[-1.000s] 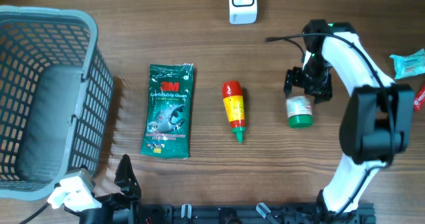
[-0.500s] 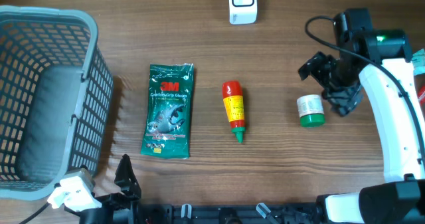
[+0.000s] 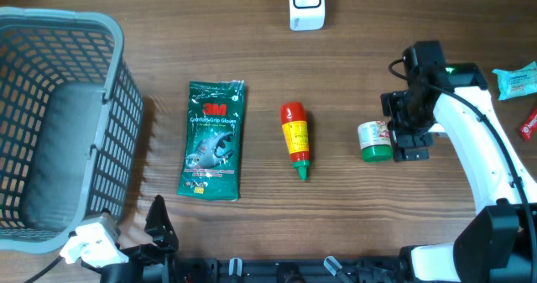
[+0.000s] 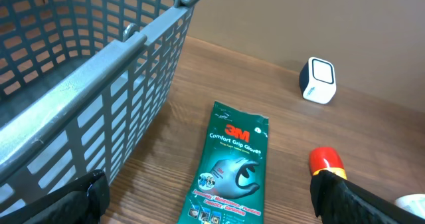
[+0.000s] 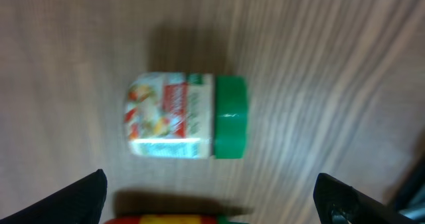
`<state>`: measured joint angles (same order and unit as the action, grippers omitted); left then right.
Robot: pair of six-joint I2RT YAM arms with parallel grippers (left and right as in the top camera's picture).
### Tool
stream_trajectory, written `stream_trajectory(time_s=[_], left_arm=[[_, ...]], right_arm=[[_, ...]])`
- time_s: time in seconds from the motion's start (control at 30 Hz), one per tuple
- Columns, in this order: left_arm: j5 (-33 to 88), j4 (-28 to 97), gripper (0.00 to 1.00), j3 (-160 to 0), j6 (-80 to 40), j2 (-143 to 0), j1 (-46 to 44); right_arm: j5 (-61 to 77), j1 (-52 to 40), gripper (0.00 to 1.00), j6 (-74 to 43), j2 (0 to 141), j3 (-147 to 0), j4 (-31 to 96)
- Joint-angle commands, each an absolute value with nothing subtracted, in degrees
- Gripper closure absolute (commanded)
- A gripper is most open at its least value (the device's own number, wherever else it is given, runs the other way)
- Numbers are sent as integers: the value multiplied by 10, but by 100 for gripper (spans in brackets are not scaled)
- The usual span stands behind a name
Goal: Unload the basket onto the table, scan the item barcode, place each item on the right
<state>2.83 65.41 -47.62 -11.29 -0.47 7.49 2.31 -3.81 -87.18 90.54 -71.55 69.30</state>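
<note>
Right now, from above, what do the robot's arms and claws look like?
The right arm has smooth white shells between black joints, a small green light near the wrist and a thin black cable looping off it. The right gripper is black and blocky, with two fingers. The left gripper is black too, beside a white block; little else of that arm shows.

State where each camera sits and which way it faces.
Overhead: above the table, looking straight down; the right arm shows, beside the jar.
Left wrist: raised beside the basket, facing across the table toward the white scanner; its fingertips show.
Right wrist: above the jar, looking down; its fingertips show.
Shared: overhead and left wrist both show the glove packet.
</note>
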Motion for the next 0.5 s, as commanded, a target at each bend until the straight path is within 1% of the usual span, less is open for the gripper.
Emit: stream_trajectory(time_s=[0.0,0.2,0.37,0.47], left_arm=[[27,652,0,-477,-116,-3,72],[27,652,0,-477,-116,-3,72],[27,652,0,-477,-116,-3,72],[27,652,0,-477,-116,-3,72]], right_arm=[[14,-39,1,-887,910,-695,665],[17,-39,0,-885,957,-640,592],[-3,-39,0,-854,991,-635,535],[-27,-39,0,-842,996,-635,521]])
